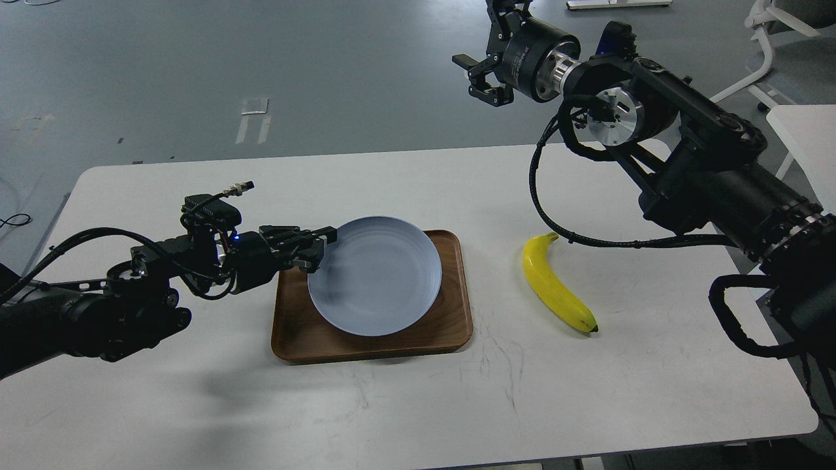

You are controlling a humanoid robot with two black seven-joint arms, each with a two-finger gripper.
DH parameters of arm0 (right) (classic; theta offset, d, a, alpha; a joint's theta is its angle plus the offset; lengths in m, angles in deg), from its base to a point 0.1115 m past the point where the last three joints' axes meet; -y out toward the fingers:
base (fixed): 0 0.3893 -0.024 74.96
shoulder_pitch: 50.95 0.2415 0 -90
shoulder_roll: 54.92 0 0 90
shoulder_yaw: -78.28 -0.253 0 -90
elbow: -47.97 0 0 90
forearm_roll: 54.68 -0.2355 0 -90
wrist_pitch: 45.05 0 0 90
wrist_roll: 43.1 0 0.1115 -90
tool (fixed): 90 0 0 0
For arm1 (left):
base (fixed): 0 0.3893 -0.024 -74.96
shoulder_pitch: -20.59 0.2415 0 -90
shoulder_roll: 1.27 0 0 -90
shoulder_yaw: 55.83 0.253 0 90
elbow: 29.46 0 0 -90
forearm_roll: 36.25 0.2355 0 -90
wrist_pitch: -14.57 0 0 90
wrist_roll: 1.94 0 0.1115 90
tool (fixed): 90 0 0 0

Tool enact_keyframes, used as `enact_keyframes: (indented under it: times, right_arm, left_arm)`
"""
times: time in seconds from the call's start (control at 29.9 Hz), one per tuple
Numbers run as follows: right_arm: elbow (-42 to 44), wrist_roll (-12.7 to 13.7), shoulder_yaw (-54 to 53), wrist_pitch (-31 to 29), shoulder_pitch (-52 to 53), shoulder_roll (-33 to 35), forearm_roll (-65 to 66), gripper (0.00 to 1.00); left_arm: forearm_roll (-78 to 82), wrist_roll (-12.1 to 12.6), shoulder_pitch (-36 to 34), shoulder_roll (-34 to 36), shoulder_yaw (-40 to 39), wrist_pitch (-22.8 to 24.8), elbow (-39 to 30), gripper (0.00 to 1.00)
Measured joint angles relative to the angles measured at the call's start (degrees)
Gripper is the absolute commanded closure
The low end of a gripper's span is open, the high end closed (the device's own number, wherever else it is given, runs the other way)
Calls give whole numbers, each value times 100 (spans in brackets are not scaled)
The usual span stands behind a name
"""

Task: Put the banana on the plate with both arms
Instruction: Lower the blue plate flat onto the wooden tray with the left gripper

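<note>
The pale blue-grey plate is held just above the brown wooden tray. My left gripper is shut on the plate's left rim, coming in low from the left. The yellow banana lies on the white table to the right of the tray, stem toward the back, dark tip toward the front. My right gripper hangs high above the table's far edge, well away from the banana; its fingers look spread and empty.
The right arm's black cable loop hangs down just behind the banana's stem. A white chair and another white table's corner stand at the far right. The grey floor lies beyond the table.
</note>
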Motion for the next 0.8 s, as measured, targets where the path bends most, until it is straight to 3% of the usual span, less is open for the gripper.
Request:
enact_keyframes:
  times: [0.4,0.5,0.6,0.63,0.67,0.77,0.8]
  right_arm:
    - [0,-4,-1,8,0,8,0,0]
    - [0,-4,-1,9,-1,14,0,0]
    - [0,-4,-1,10,-1,16,0,0]
    - [0,-4,-1,14,-1,16,0,0]
    - [0,-4,-1,17,-1,16,0,0]
    - [0,-5,-1,25,-8,24,0,0]
    - [0,-8,-1,26,-14,30,0,0]
  left_arm:
    - [0,0,-10,-49,240,0,265,99]
    - [-5,0,-10,-54,253,0,269,74]
    - [-7,0,-20,-58,255,-1,276,59]
    - [-12,0,-23,-62,255,-3,279,43]
    - [-16,0,-24,-66,254,-6,279,34]
    - [-67,0,-56,-78,243,-17,279,19]
    - [-82,0,-62,-80,230,-18,279,7]
